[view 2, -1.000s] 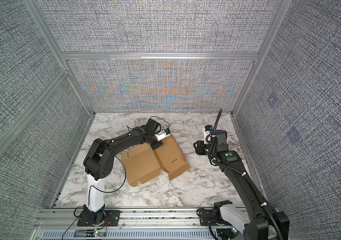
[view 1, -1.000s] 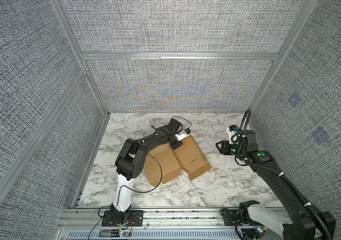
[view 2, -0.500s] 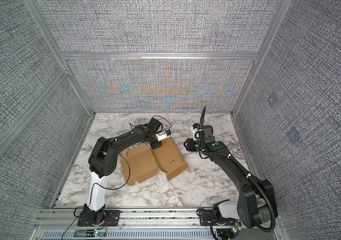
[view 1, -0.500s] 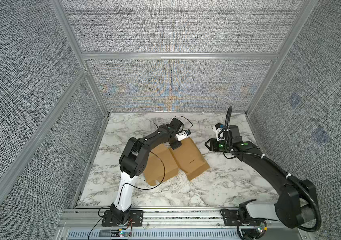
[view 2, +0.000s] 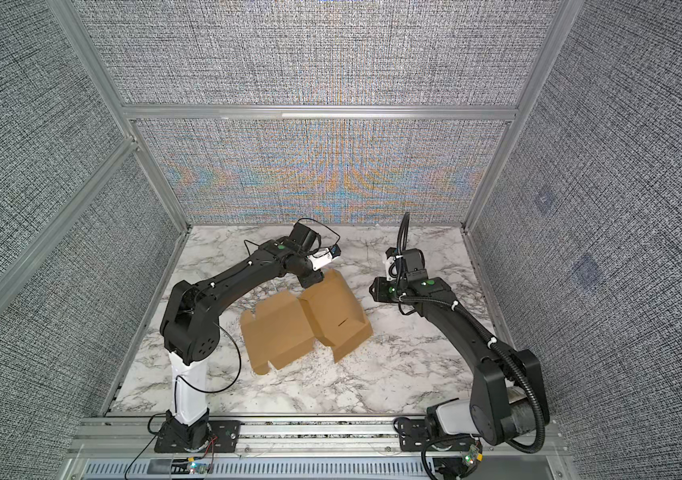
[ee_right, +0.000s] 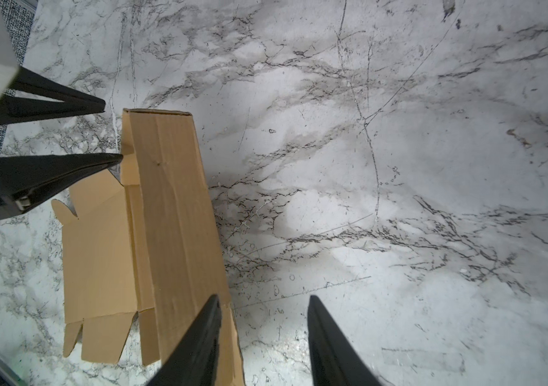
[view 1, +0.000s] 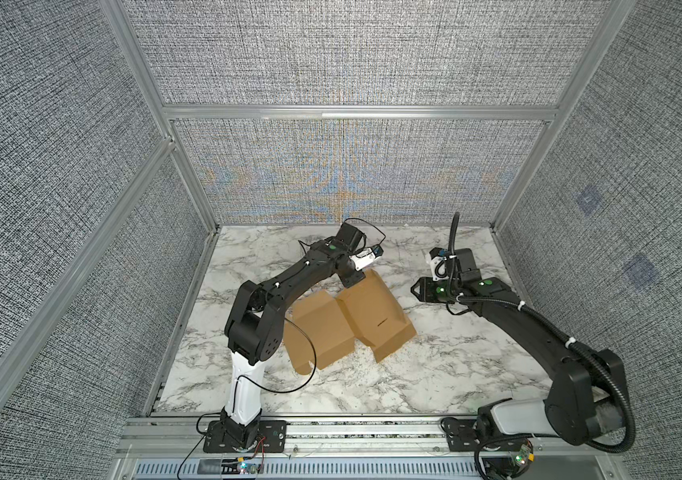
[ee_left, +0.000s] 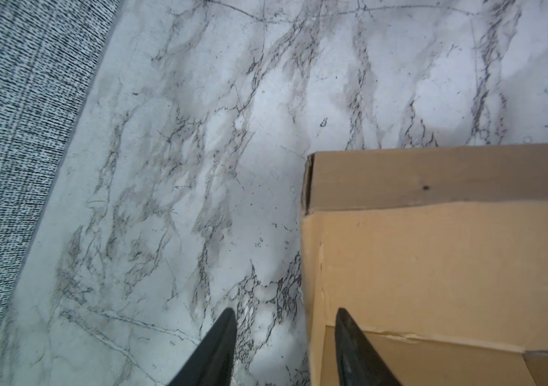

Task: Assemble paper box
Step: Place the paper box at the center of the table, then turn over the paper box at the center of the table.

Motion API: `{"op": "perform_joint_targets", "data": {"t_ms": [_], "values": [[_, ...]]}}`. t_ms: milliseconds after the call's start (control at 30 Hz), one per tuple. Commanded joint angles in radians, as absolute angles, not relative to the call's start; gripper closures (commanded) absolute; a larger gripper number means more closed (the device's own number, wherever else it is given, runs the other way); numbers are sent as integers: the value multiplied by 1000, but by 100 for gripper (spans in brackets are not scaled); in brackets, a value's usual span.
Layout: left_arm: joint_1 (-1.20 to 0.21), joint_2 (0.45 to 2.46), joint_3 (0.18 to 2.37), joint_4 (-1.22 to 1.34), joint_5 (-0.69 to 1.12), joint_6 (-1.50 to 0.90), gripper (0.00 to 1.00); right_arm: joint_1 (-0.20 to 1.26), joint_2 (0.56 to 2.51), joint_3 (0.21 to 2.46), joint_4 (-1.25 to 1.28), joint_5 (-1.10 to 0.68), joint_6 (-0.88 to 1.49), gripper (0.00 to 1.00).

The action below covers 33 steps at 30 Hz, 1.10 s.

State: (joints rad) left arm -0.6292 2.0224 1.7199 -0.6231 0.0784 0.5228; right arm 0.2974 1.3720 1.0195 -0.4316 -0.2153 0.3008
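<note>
The half-folded box (view 1: 351, 320) lies mid-way across the table (view 1: 434, 374), the far corner of its raised wall (ee_right: 172, 207) between the parted, empty fingers (ee_left: 219, 347) of the left gripper (ee_left: 286, 310), while the right gripper (ee_right: 264, 297), likewise parted and empty, hovers just beside that wall.

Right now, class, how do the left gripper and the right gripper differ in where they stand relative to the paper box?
The left gripper is at the far corner of the paper box, one finger over cardboard; the right gripper stands off to the box's side, apart from it. Between the left gripper's jaws the box's edge shows; between the right gripper's, only marble table. Both are open and hold nothing.
</note>
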Motion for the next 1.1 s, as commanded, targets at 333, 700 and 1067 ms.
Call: {"op": "perform_joint_targets", "data": {"t_ms": [333,700,1067], "values": [[-614,1896,1732,-585,215,487,50,399,1370,1046,-556,-176,322,75],[-614,1861,1673,-600,369,419,51,482,1378,996,-498,-184,411,92],[-590,1673,1418,-507,279,425,51,508,1341,901,-373,-243,489,96]]}}
